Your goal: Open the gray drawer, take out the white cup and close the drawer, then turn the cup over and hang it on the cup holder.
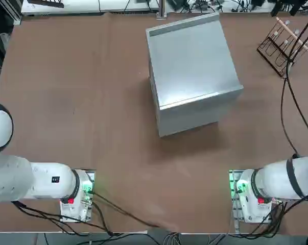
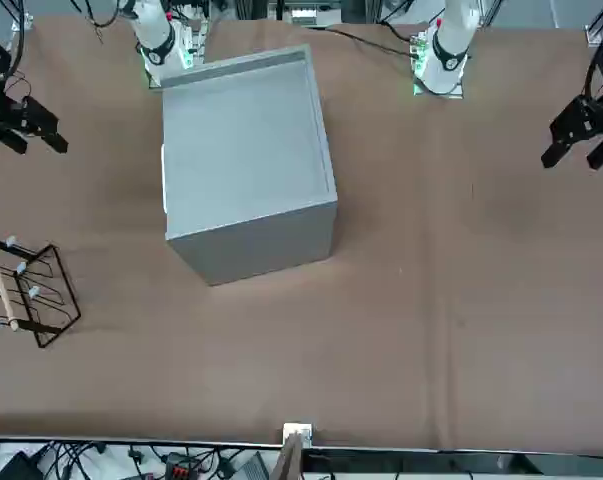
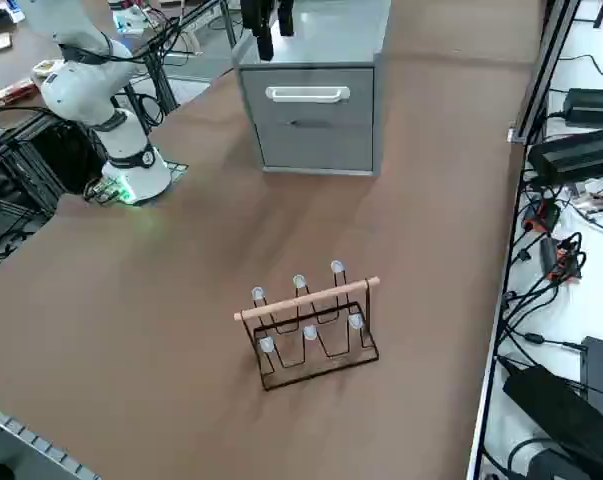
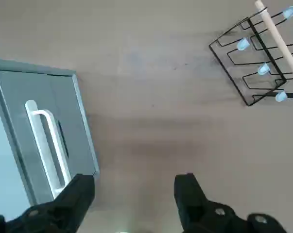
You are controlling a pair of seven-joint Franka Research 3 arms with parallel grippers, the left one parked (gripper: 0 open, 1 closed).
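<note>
- Right hand [image 4: 134, 187] raised high above the desk [image 1: 67, 102], fingers spread wide with nothing between them, pointing straight down.
- Gray drawer [image 3: 309, 97] shut flush in the cabinet [image 1: 192, 66], lying below the hand and off to one side in the wrist view; pale bar handle [image 4: 46, 141] across the front, standing proud of the panel.
- White cup not in sight in any view; presumably inside the closed drawer, so unconfirmed.
- Cup holder [image 3: 311, 330] well apart from the hand on the opposite side from the cabinet, near the desk's edge, pegs bare.
- Drawer likely stiff and rigid, sliding on runners; best taken by closing the fingers around the middle of the bar handle, then pulling straight out along the runners. An off-centre grip risks skewing the tray or dragging the whole cabinet across the desk.
- Cup judged light, hard, smooth and breakable; glazed wall probably slippery between the fingers. Rim-and-wall pinch or handle grip both plausible; a wall pinch leaves the handle free for hooking onto a peg after inversion.
- Holder looks light and wiry; liable to shift or tip if pushed while hanging.
- Whole task still ahead: no step begun.
</note>
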